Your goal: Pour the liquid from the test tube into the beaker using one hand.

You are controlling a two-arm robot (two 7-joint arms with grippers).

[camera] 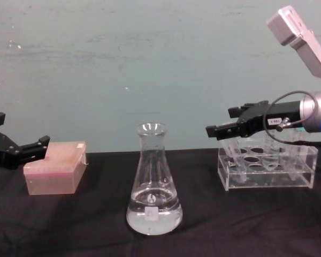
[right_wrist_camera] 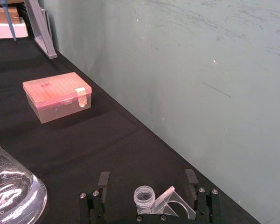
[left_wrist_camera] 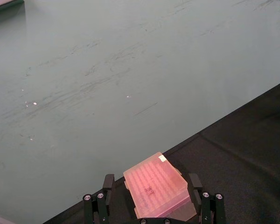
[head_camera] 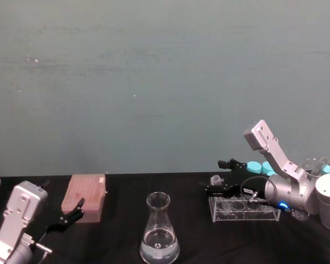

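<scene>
Your right hand (head_camera: 215,183) hangs open above the clear plastic tube rack (head_camera: 245,209), its fingers (right_wrist_camera: 99,186) spread either side of the small clear test tube with the whitish threaded rim (right_wrist_camera: 144,196), which stands in the rack's end slot nearest the tall clear glass conical flask (head_camera: 159,231). That flask sits well apart from the rack and already holds some clear liquid (camera: 153,213) low in its base. Close off-centre and you may tip the tube or drag the light rack. The flask's neck is narrow, so a hurried tilt could spill onto the black surface (head_camera: 121,231). Your left hand (head_camera: 72,213) idles open by the pink lidded box (head_camera: 87,196), beyond the flask from the rack.
</scene>
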